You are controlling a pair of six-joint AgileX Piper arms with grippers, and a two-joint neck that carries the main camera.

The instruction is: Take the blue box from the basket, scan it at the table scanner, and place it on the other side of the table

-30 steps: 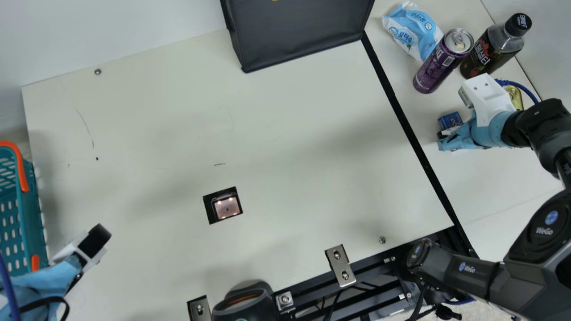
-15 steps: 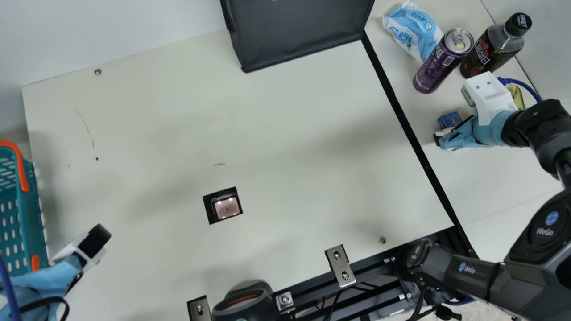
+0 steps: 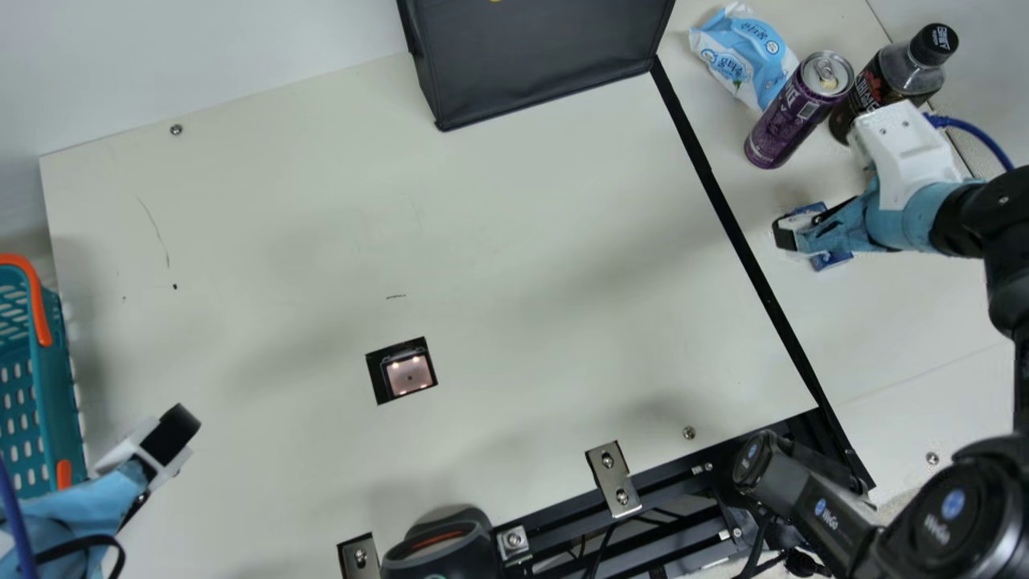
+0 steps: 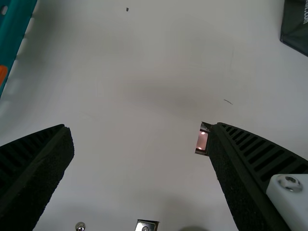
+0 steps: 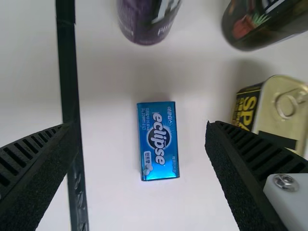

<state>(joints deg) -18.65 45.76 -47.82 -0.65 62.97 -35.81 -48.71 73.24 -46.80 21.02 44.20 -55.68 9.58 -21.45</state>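
Over the tabletop (image 3: 498, 201), right of the black strip (image 3: 762, 281) in the main view, the right gripper (image 5: 142, 126), fingers apart like the left gripper's (image 4: 139, 127), hangs above the blue box (image 5: 159, 140), which a low sideways swing might clip and shove askew.

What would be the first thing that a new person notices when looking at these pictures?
Probably the bright blue box, which lies flat on the table between the open fingers of the right claw in the right wrist view. Next, the teal basket with orange handles at the main view's left edge, and the small lit scanner window in the pale tabletop.
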